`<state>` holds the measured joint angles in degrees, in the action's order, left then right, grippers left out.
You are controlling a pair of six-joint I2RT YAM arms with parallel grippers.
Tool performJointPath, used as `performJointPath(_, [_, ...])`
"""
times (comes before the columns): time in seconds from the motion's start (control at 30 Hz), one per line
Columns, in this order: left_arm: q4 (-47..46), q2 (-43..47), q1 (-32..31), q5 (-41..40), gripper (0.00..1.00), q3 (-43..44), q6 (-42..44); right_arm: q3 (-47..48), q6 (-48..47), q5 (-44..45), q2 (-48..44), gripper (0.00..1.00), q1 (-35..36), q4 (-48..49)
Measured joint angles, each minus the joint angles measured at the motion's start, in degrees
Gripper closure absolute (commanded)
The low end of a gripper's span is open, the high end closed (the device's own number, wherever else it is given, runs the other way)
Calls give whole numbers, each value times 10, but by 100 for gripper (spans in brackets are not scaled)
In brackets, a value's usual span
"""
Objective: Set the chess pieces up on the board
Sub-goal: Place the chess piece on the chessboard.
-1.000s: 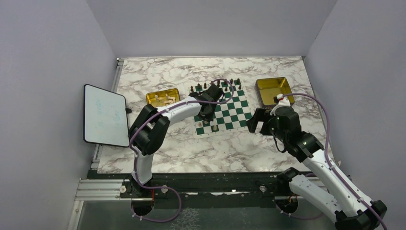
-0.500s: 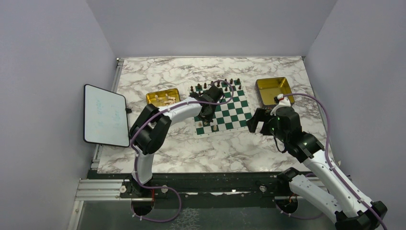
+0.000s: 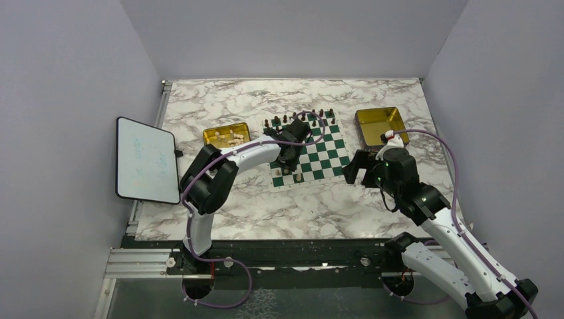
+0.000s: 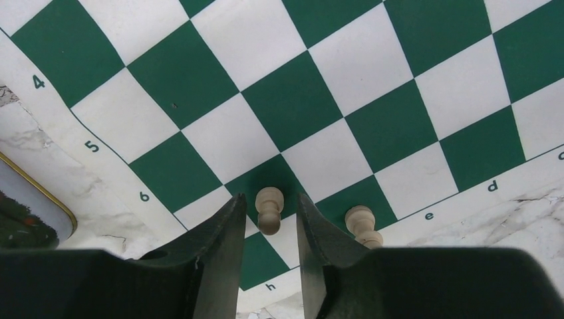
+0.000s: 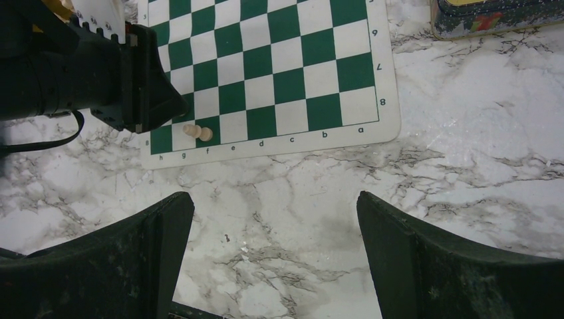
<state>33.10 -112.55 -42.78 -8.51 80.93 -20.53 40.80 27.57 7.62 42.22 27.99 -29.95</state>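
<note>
The right end effector (image 5: 274, 199) hangs over the grey-veined white marble table (image 5: 465, 166), its two dark fingers (image 5: 166, 259) spread wide apart. Ahead lies the flat green-and-white checked chessboard (image 5: 286, 60) with a white border, where a small cream wooden chess piece (image 5: 197, 132) sits in the near row, just beside the tip of the left arm's black end effector (image 5: 166, 106). A dark-sided tin (image 5: 492, 20) shows at the top right corner, off the chessboard.

In the left wrist view, the left gripper (image 4: 271, 212) hides with its own body the lower part of the cream pawn (image 4: 362, 222) just right of its fingers. The gold tray (image 4: 30, 212) to its left is cut off by the frame. From above, that gripper covers several squares of the board (image 3: 326, 156), and the dark pieces (image 3: 302, 118) beyond it are too small to tell by kind. Ahead and right of the right gripper (image 5: 273, 199), the other gold tray (image 5: 492, 16) runs off the top edge of the right wrist view.
</note>
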Motion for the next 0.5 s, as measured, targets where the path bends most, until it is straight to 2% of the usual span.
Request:
performJointPath(0.27, [10, 4, 0, 0, 60, 17, 1, 0, -2, 0, 0, 2, 0, 0])
performJointPath(0.5, [30, 55, 12, -1, 61, 42, 5, 0, -2, -2, 1, 2, 0, 1])
